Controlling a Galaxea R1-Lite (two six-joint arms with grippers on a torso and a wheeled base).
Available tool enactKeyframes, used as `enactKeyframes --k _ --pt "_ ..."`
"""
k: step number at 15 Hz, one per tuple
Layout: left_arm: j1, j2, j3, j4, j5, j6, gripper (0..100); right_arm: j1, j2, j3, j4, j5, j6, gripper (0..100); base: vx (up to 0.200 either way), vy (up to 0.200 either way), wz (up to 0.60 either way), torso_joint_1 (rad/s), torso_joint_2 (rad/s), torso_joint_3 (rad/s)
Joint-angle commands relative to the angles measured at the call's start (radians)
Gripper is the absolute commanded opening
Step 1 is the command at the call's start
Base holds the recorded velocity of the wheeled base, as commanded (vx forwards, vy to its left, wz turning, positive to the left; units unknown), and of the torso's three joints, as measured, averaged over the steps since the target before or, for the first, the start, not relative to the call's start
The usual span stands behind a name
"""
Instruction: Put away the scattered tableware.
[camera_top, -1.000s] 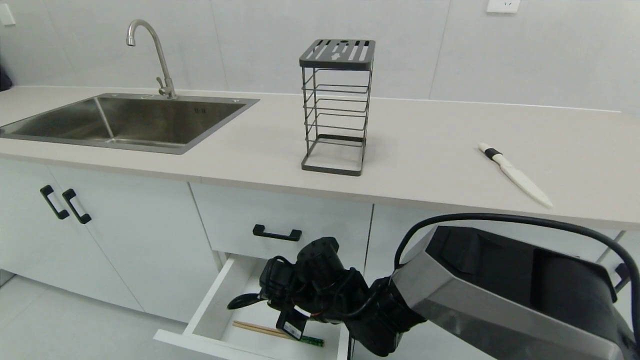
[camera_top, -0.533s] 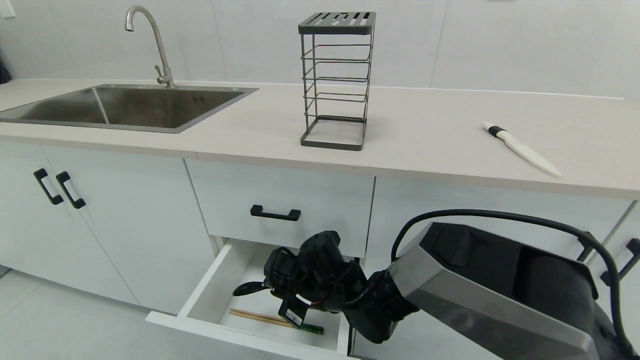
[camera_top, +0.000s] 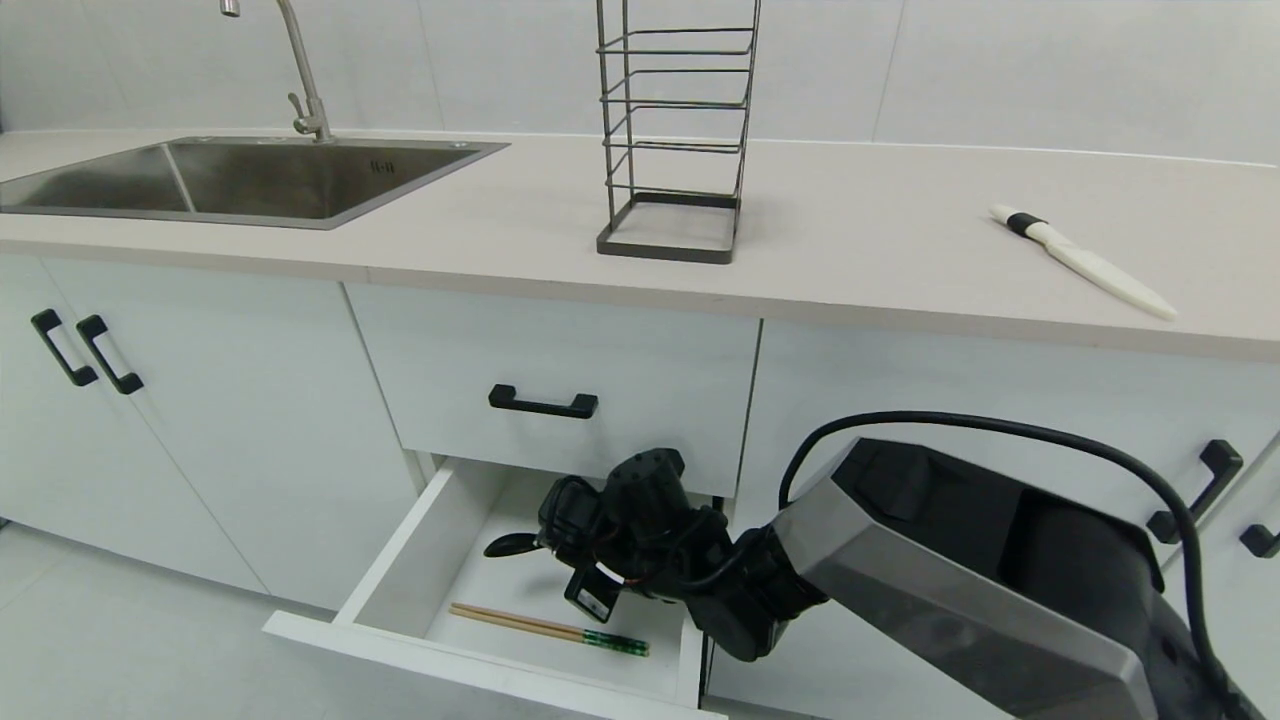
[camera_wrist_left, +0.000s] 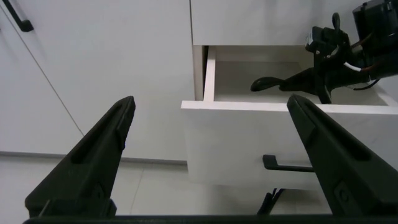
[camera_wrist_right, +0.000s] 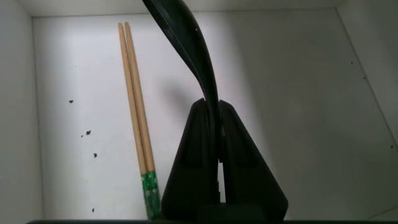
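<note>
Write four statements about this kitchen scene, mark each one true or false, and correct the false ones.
1. The right gripper is shut on a black spoon over the open drawer. True.
2. The knife stands in the rack. False: it lies flat on the countertop, apart from the rack.
3. A pair of chopsticks lies on the floor of the drawer. True.
4. The left gripper holds the chopsticks. False: it is open and empty.
</note>
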Motion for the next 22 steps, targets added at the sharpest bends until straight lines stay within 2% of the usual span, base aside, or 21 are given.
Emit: enactKeyframes --k 1,12,13,19,22 --pt "0.000 0.001 0.000 -0.001 0.000 0.000 100 0.004 0.020 -0.017 0.001 0.000 0.000 0 0.000 0.000 0.00 0.002 0.02 0.056" --pt "0.000 0.001 0.000 -0.001 0.000 0.000 100 0.044 0.052 -0.037 0.030 0.014 0.001 0 0.000 0.000 0.00 0.000 0.00 0.000" --pt "0.000 0.001 0.000 -0.001 0.000 0.000 100 0.045 0.051 -0.035 0.033 0.015 0.000 100 0.000 0.000 0.00 0.000 0.00 0.000" --pt "0.000 0.001 0.000 -0.001 0.000 0.000 100 0.050 0.040 -0.035 0.030 0.018 -0.002 100 0.000 0.000 0.00 0.000 0.00 0.000" --pt "0.000 0.001 0.000 -0.001 0.000 0.000 100 0.064 -0.035 -0.026 0.007 0.018 -0.009 100 0.000 0.000 0.00 0.000 0.00 0.000"
